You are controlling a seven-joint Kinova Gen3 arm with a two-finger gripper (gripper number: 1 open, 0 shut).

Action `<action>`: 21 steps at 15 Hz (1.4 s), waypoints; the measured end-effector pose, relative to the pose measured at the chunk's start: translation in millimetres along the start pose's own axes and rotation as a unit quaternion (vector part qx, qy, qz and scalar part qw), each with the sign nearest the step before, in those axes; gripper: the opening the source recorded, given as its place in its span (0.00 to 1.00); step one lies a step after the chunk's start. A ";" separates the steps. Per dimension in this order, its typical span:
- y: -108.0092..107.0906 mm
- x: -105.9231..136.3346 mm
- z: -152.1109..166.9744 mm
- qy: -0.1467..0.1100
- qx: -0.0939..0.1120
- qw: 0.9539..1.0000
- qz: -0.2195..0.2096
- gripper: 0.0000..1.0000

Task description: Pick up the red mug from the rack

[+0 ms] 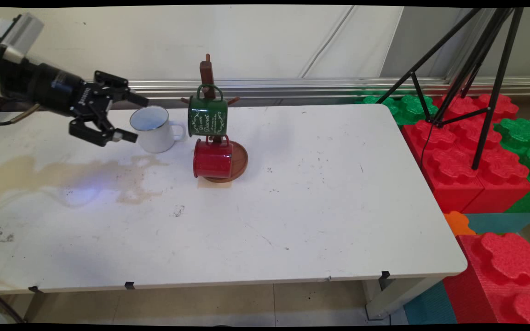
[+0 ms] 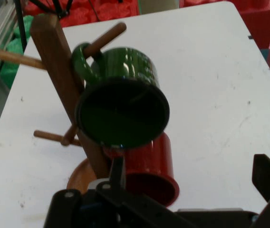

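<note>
Fingers [image 1: 132, 117] spread wide, just beside the white mug.

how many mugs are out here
3: a green mug hanging high on the wooden mug tree, a red mug hanging below it, and a white mug standing on the table beside the pincer.

Your claw [image 1: 129, 117] hangs open beside the white mug [image 1: 154, 128], upright, handle toward 3 o'clock. At its 3 o'clock: green mug [image 1: 207, 115] and red mug [image 1: 213, 158] hang on the wooden rack [image 1: 207, 69].
</note>
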State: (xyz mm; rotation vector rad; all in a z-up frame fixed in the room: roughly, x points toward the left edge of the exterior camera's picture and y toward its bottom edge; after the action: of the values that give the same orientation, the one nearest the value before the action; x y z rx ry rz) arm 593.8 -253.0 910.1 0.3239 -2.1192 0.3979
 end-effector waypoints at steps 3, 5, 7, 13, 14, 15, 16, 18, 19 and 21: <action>3.4 -10.7 -11.4 -0.007 -0.001 1.000 -0.002 1.00; 5.3 -17.3 -17.8 -0.011 -0.002 1.000 -0.003 1.00; 7.0 -23.6 -23.8 -0.016 -0.004 1.000 -0.004 1.00; 11.0 -41.0 -39.2 -0.028 -0.006 1.000 -0.009 1.00; 11.4 -43.5 -41.2 -0.030 -0.007 0.999 -0.010 1.00; 11.7 -45.6 -42.9 -0.031 -0.007 0.999 -0.010 1.00; 11.9 -47.0 -43.9 -0.032 -0.007 0.999 -0.011 1.00; 12.4 -48.5 -44.8 -0.032 -0.009 0.999 -0.012 1.00; 12.2 -48.7 -44.2 -0.031 -0.010 0.999 -0.013 1.00; 11.7 -48.8 -42.1 -0.029 -0.010 0.999 -0.015 1.00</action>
State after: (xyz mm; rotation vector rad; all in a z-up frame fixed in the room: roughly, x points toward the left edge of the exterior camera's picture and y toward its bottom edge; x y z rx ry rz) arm 647.4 -221.6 889.2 0.3590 -2.1716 0.3524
